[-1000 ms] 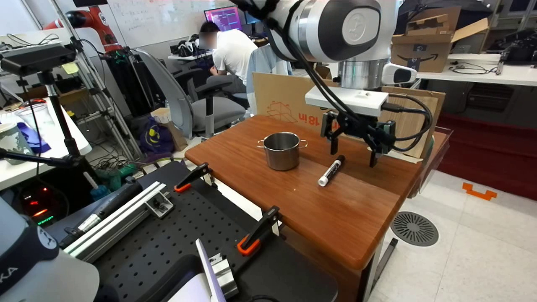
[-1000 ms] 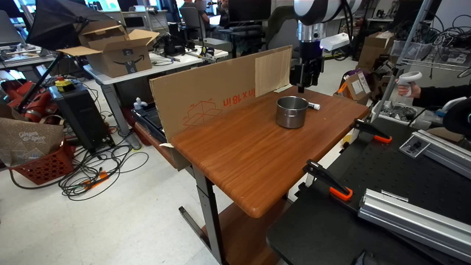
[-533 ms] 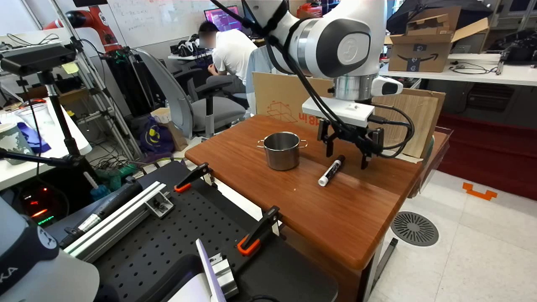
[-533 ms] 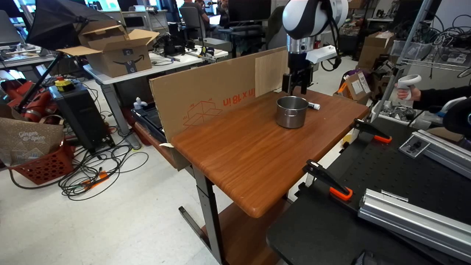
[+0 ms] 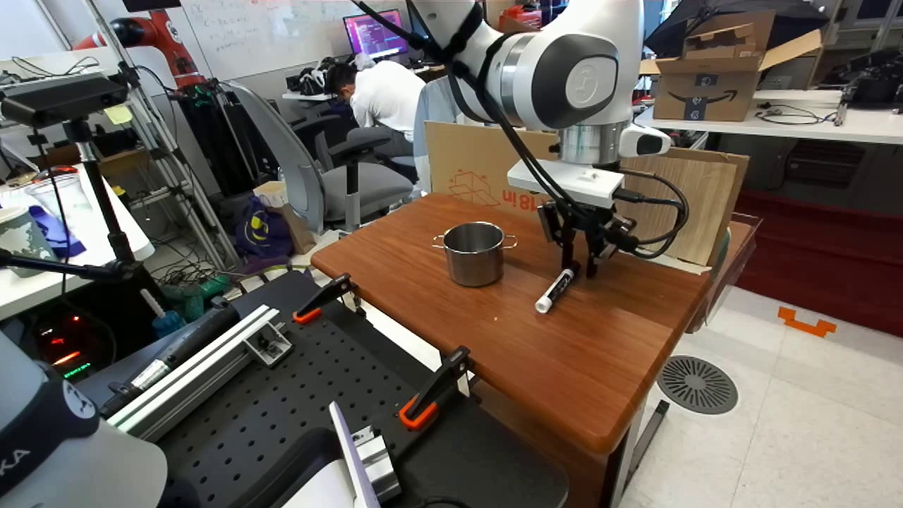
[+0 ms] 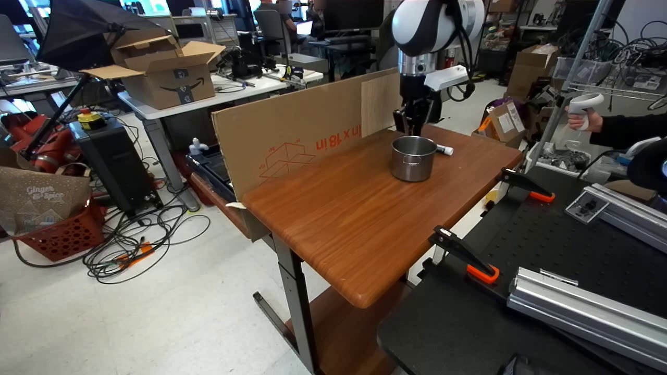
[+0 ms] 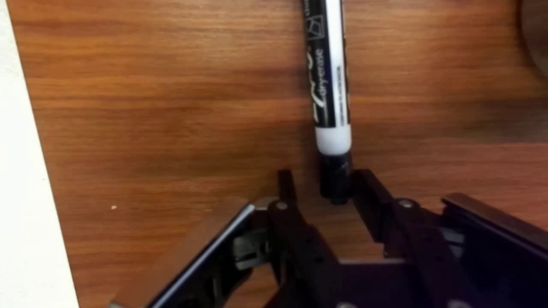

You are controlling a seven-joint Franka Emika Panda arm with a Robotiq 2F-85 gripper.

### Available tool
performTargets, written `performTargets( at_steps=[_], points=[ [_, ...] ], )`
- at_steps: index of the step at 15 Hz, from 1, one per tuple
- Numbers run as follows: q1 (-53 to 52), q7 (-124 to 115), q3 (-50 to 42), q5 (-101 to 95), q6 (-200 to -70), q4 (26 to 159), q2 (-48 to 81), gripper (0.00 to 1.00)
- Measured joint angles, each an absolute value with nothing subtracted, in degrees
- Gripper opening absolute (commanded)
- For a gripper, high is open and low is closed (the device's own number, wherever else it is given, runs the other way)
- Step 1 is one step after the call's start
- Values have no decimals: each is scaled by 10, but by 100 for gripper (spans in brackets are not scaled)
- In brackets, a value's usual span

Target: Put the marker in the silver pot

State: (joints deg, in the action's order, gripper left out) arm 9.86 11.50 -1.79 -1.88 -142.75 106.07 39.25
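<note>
"Where was the marker [image 7: 329, 85]?"

"Flat on the worktop [image 7: 180, 107], its black cap between the fingers of the gripper [image 7: 325, 179] and its body stretching out beyond them."

"How did the gripper stand?"

"Partly open, nothing gripped: a gap showed between one finger and the cap. Whether the other touched it, I couldn't tell."

"And the pot [image 5: 474, 264]?"

"Upright beside the gripper, apart from it."
</note>
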Motion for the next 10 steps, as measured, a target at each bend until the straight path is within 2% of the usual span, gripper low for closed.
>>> performTargets(
  at_steps=[1,2,4,10],
  points=[
    [98,113,-18,-19,-1428,1059,392,3],
    [98,110,-18,-19,-1428,1057,391,0],
    [98,106,-18,-19,-1428,1056,386,5],
    [96,85,-16,-17,-1428,1066,353,5]
  ],
)
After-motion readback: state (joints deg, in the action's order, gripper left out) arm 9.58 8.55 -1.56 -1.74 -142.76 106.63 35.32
